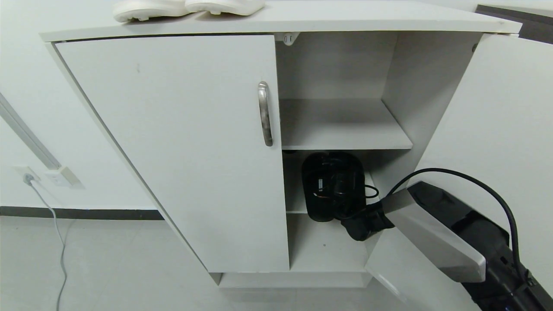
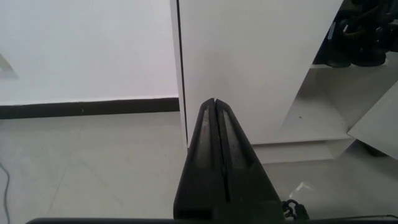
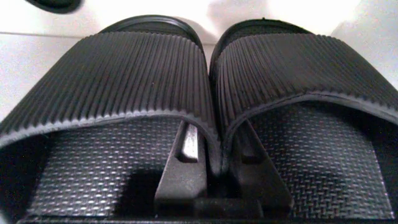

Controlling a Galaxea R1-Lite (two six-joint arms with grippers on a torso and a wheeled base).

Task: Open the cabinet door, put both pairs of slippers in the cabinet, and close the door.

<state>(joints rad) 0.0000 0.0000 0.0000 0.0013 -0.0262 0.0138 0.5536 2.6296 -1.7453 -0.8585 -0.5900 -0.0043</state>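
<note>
A white two-door wooden cabinet [image 1: 345, 17] is seen in the head view. Its left door [image 1: 173, 142] is shut and bears a curved metal handle [image 1: 265, 113] on its inner edge. Its right door [image 1: 497, 129] is swung wide open towards 3 o'clock.

A pair of black ribbed rubber slippers [image 1: 332, 185] is found just right of centre, at about 4 o'clock, inside the open half, in the compartment directly under the bare upper shelf [image 1: 341, 125]. Whether the pair rests on the board below it cannot be told.

The right gripper [image 3: 211, 155] is reached into that compartment from 4 o'clock. Its fingers [image 3: 186, 146] are clamped on the two inner walls of the black slippers, which are pressed side by side.

A pair of white moulded slippers [image 1: 185, 7] is laid on the cabinet top at 11 o'clock, touching each other.

The left gripper [image 2: 214, 109] is held low over the pale floor, apart from the cabinet's front. Its fingers are pressed together and nothing is held.

A wall socket with a grey cable [image 1: 28, 177] is seen at 9 o'clock.
</note>
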